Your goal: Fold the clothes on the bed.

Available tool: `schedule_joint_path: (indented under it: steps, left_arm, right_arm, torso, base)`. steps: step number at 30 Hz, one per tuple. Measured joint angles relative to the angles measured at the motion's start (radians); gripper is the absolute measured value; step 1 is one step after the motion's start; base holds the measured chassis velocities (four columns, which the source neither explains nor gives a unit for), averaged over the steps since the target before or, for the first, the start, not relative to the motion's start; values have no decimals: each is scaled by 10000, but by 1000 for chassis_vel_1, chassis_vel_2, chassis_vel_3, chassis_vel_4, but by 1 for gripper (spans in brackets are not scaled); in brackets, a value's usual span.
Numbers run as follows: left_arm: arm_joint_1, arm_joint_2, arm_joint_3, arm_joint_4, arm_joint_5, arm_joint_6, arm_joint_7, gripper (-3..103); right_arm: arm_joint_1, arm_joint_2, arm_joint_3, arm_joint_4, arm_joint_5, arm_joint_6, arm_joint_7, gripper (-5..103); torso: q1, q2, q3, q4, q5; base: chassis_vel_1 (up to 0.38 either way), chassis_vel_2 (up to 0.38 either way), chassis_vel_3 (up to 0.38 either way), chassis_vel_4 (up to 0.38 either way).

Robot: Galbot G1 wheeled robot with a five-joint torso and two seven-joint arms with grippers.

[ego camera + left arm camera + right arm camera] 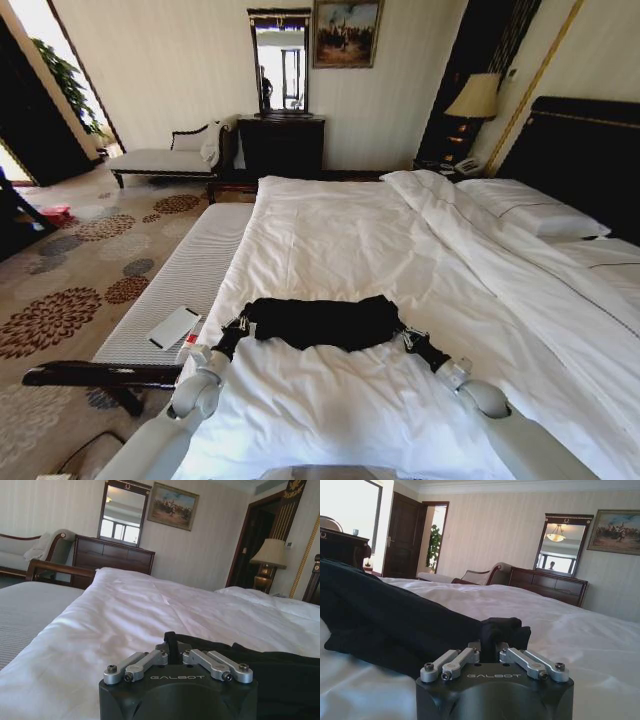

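Fingers [172, 647] of both grippers, left [238, 326] and right [411, 340], clamped on one black top [320, 322] atop one bed [360, 240].

Striped pale walls [180, 60], floral carpet [60, 290] — dark dresser [281, 145] under mirror [279, 62].

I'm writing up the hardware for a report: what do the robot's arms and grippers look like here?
Both arms have smooth pale grey-white shells with rounded joints, narrowing to black wrist sections. The left gripper and the right gripper look alike: a matte black housing with white "GALBOT" lettering, topped by silver metal linkage bars fixed with dark screws, and black fingers. No loose cables are visible on the arms.
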Motion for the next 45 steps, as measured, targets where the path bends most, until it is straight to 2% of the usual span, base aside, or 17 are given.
schedule_joint_path:
  steps: [1, 3, 4, 7, 12, 14, 16, 18, 19, 22, 24, 26, 28, 31, 38, 42, 45]
  left_arm:
    - [0, 0, 0, 0, 0, 0, 0, 4]
    - [140, 1, 10, -99, 129, 0, -9, 15]
    - [212, 8, -1, -173, 153, 0, -7, 20]
    - [341, 31, -84, -340, 177, -1, -5, 26]
    - [530, 52, -546, -953, 174, 8, -32, 53]
    - [572, 59, -629, -1088, 156, 13, -33, 53]
    - [645, 79, -753, -1282, 135, 20, -38, 64]
    - [698, 112, -843, -1428, 118, 27, -40, 64]
    - [716, 211, -958, -1660, 114, 41, -43, 75]
    - [158, 446, -776, -1762, -93, 230, -177, 85]
    - [-204, 507, -593, -1691, -203, 358, -240, 90]
    - [-692, 612, -413, -1536, -352, 589, -355, 98]
    - [-893, 739, -365, -1385, -399, 703, -454, 100]
    - [-1109, 889, -263, -1248, -485, 825, -486, 100]
    - [-1245, 1451, -186, -1198, -737, 1024, -468, 100]
    - [-1248, 1727, -223, -1313, -936, 1091, -414, 100]
    - [-1124, 1965, -468, -1430, -1087, 1095, -394, 100]
  right_arm:
    - [0, 0, 0, 0, 0, 0, 0, 13]
    - [-179, -17, 88, 76, -3, 71, -75, 24]
    - [-286, -32, 152, 118, -18, 120, -126, 24]
    - [-503, -66, 323, 197, -71, 278, -273, 34]
    - [-930, -207, 885, 560, 102, 506, -687, 56]
    - [-999, -242, 1031, 665, 162, 509, -846, 61]
    - [-1121, -285, 1221, 831, 236, 510, -1023, 66]
    - [-1238, -312, 1383, 986, 298, 510, -1122, 72]
    - [-1472, -331, 1687, 1264, 459, 510, -1224, 78]
    - [-1645, -332, 2042, 1501, 707, 438, -1211, 93]
    - [-1603, -346, 2073, 1514, 742, 375, -1097, 97]
    - [-1213, -481, 1881, 1507, 759, 70, -617, 99]
    - [-492, -735, 1391, 1446, 765, -431, -153, 100]
    - [122, -979, 1103, 1346, 616, -679, 70, 100]
    - [1814, -1975, 333, 878, -800, -1005, 163, 100]
    - [2366, -2229, -249, 718, -1441, -1040, 97, 100]
    - [3059, -2212, -1092, 501, -2149, -1042, 48, 100]
  torso:
    - [0, 0, 0, 0, 0]
    - [0, 0, 0, 0, 0]
    - [0, 0, 0, -2, 0]
    - [0, 0, 0, -3, 0]
    - [0, 0, 0, -3, 1]
    - [0, 0, 0, -3, 1]
    - [0, 0, 0, -1, 0]
    - [0, 0, 0, -1, 0]
    - [0, 0, 0, -2, 0]
    - [-2, 1, 0, -2, 0]
    - [-1, 1, 0, -4, 0]
    - [0, 0, 1, -21, -1]
    - [0, -2, 3, -1, 1]
    - [1, -2, 2, 6, 3]
    - [1, -2, 2, 5, -1]
    - [2, -2, 2, -13, -5]
    - [1, -2, 2, -4, 0]
  base:
    - [0, 0, 0, 0]
    - [0, 0, 0, 0]
    - [0, 0, 0, 0]
    - [0, 0, 0, 0]
    - [0, 0, 0, 0]
    - [0, 0, 0, 0]
    - [0, 0, 0, 0]
    - [0, 0, 0, 0]
    - [0, 0, 0, 0]
    - [0, 0, 0, 0]
    - [0, 0, 0, 0]
    - [0, 0, 0, 0]
    - [0, 0, 0, 0]
    - [0, 0, 0, 0]
    - [0, 0, 0, 0]
    - [0, 0, 0, 0]
    - [0, 0, 0, 0]
